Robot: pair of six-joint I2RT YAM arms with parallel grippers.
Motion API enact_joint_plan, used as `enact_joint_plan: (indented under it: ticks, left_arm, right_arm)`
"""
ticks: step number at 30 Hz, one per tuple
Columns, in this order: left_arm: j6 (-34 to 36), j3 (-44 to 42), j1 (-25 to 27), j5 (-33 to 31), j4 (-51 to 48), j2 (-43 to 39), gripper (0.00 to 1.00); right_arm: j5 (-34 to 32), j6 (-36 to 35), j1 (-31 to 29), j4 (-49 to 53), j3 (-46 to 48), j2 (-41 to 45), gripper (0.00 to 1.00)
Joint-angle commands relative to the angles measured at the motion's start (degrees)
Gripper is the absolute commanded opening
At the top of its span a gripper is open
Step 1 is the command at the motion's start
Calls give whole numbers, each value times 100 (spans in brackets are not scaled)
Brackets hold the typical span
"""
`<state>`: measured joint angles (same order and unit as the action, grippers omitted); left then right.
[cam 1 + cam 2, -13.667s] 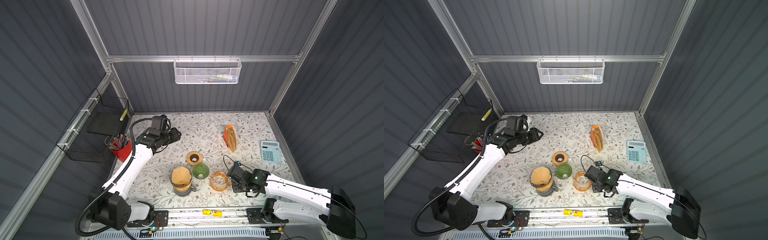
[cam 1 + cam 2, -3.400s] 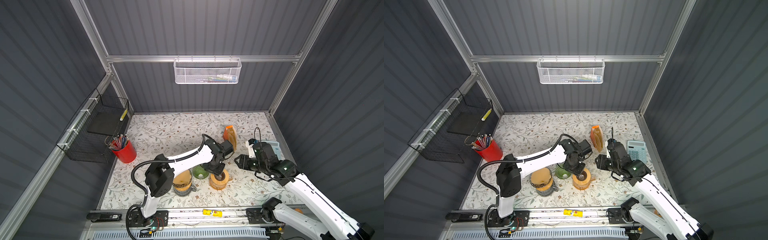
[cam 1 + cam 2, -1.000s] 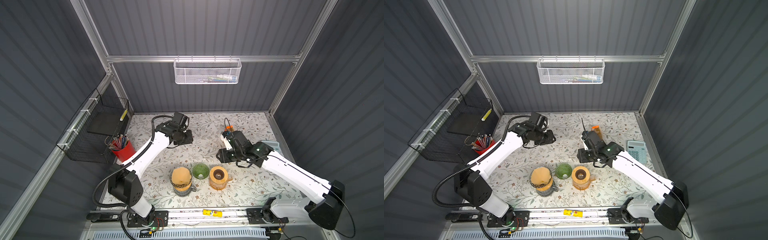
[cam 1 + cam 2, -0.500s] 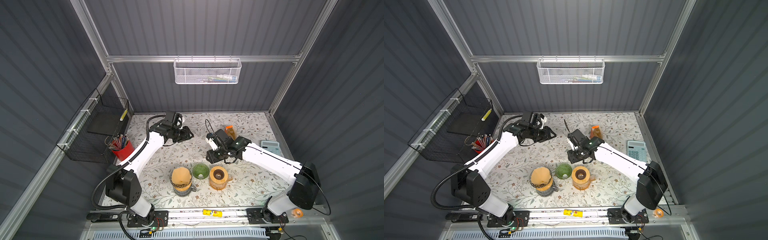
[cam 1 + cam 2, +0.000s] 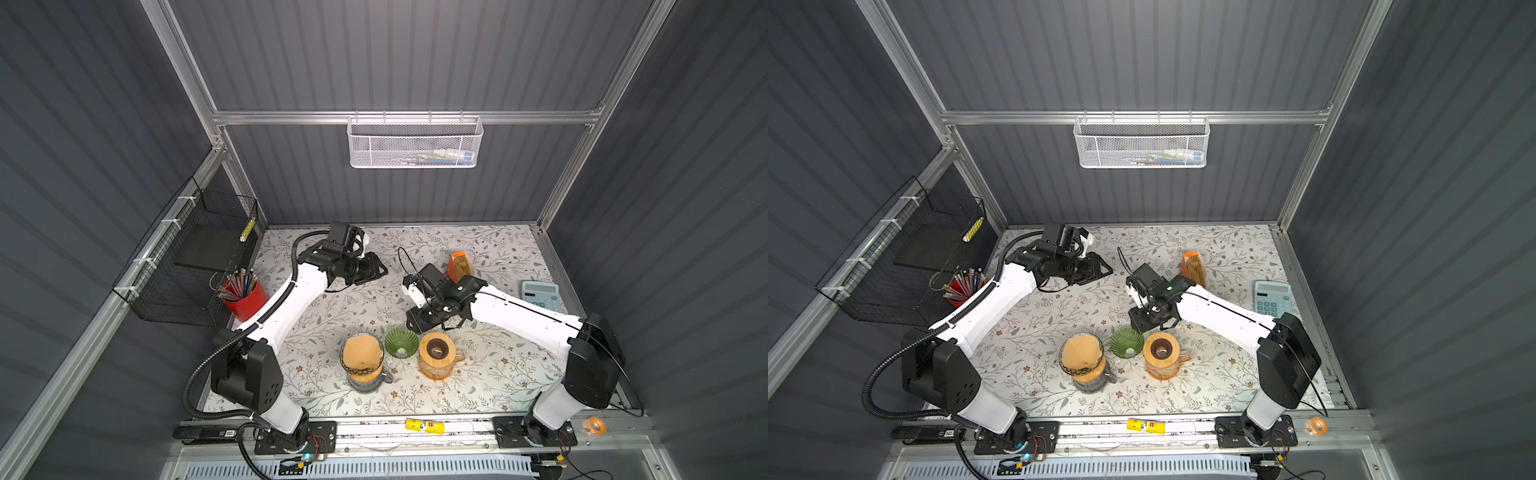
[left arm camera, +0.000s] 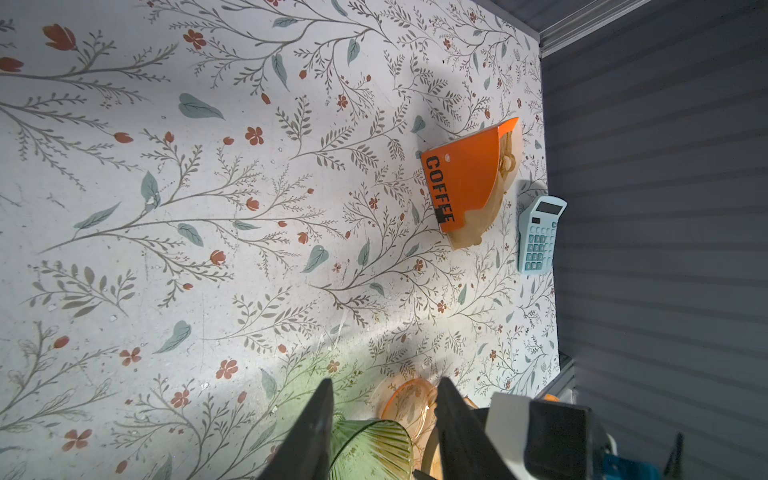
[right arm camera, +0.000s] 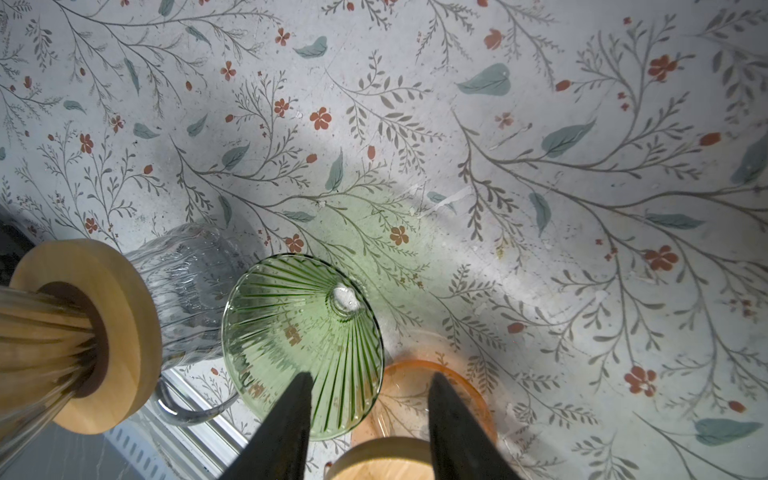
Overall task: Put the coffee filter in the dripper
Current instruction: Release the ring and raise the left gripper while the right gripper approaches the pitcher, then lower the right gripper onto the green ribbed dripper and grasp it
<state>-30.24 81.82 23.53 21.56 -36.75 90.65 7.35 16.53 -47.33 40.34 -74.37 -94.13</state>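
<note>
Seemingly mid-approach: the right gripper (image 5: 417, 323) hovers spread and empty at 12 o'clock of the green ribbed glass dripper (image 5: 401, 341); the left gripper (image 5: 380, 270), also spread, idles at 11. At the dripper's 9 o'clock the brown paper cone filter (image 5: 360, 352) sits in a clear glass dripper atop a pitcher (image 5: 366, 381), needing a light rim pinch next.

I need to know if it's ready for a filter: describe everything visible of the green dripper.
The green dripper is a ribbed cone of translucent green glass. It stands mouth up on the floral table, with a small hole at its bottom. It is empty, with no paper inside. It sits between a clear glass jug carrying a brown filter and an orange glass vessel with a wooden top. Whether it touches either is unclear. The right claw hangs open by its rim.
</note>
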Motion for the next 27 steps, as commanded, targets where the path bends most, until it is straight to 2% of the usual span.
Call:
enact_joint_plan:
  ticks: [1,27]
  left_arm:
    - [71,-35,-50,94,-43,40,42]
    - [71,-232,-59,-39,-152,5,42]
  right_arm:
    - [12,-104,-13,-2,-52,-120,47]
    - [240,-72,-101,-226,106,-659,43]
